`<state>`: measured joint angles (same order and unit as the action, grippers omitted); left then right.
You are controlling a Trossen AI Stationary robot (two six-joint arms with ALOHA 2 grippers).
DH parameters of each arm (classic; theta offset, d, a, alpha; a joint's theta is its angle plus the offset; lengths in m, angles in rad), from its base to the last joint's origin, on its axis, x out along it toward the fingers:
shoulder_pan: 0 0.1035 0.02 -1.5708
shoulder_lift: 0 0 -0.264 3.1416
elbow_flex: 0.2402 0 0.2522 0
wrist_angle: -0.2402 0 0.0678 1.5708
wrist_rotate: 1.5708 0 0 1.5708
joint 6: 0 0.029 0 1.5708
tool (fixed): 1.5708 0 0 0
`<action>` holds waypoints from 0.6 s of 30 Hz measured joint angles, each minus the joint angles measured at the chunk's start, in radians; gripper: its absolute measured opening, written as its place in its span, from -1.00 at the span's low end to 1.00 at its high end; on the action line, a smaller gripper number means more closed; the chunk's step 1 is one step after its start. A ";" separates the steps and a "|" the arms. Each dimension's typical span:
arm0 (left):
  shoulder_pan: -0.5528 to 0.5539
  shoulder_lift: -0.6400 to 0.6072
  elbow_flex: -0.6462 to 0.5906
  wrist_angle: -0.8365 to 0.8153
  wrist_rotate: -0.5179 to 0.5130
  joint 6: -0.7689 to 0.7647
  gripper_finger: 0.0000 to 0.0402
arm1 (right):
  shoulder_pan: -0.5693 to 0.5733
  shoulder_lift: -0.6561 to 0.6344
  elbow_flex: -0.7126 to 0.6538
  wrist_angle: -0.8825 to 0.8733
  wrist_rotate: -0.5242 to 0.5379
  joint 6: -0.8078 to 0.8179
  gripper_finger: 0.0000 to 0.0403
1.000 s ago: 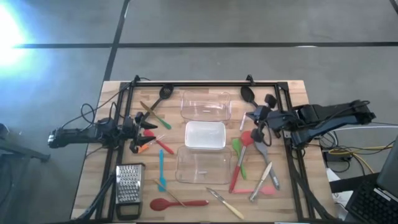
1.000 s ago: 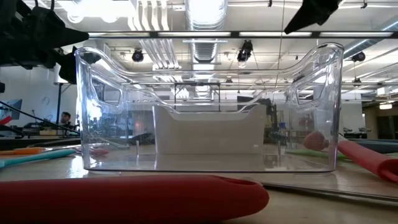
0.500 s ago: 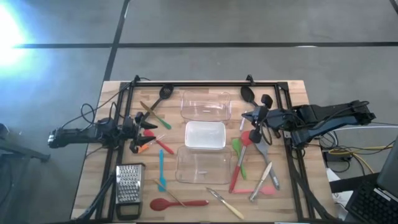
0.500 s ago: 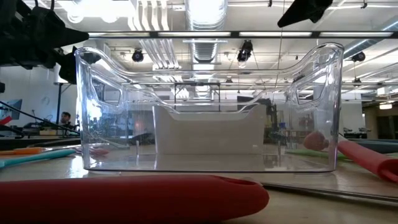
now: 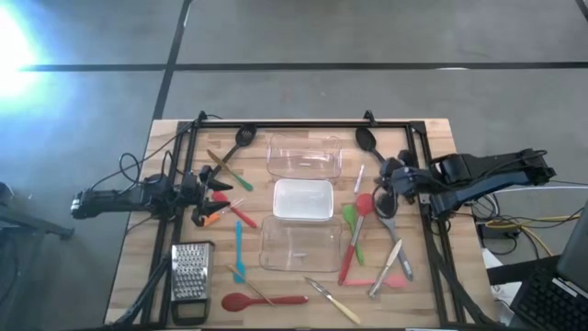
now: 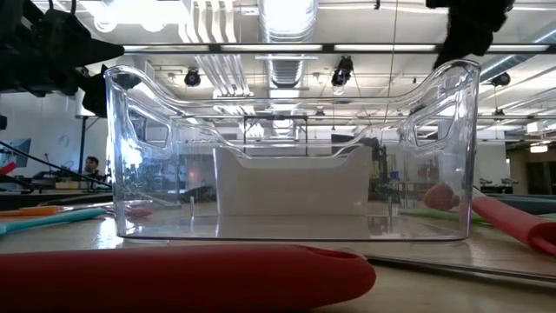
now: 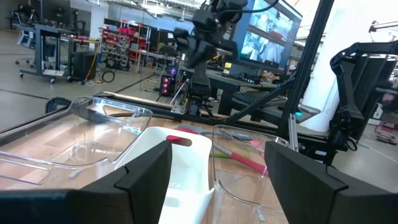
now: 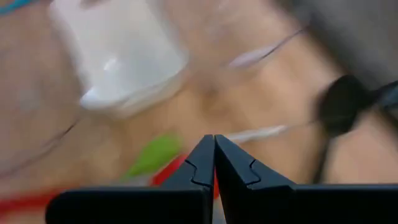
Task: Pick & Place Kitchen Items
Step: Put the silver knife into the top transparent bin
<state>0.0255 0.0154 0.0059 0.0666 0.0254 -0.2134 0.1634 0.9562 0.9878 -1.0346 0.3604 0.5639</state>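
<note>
high view: right gripper (image 5: 384,187) closed empty above utensils; left gripper (image 5: 213,193) spread.

Upper-left floor glare; right wrist blurred

We see a wooden table (image 5: 138,267) with a black frame along its edges. Down its middle lie two clear tubs (image 5: 303,202) and a white one in a row. On its left side — a box grater (image 5: 191,274), a teal tool (image 5: 238,250), a black slotted spoon (image 5: 243,140) and a red spoon (image 5: 262,300). On its right side — a black ladle (image 5: 366,138), red and green utensils (image 5: 354,234) and a grey one.
</note>
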 joint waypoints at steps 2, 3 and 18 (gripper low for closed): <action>0.000 0.000 0.000 0.000 0.000 0.000 0.30 | 0.003 0.008 0.000 -0.010 -0.132 -0.010 -0.96; 0.000 0.000 0.000 0.000 0.000 0.000 0.30 | 0.006 0.015 -0.001 -0.010 -0.198 -0.039 -0.96; 0.000 0.000 0.000 0.000 0.000 0.000 0.30 | 0.157 0.253 -0.004 -0.016 -0.465 -0.152 -0.63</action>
<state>0.0257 0.0158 0.0059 0.0666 0.0254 -0.2134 0.3209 1.2087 0.9840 -1.0504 -0.1043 0.4114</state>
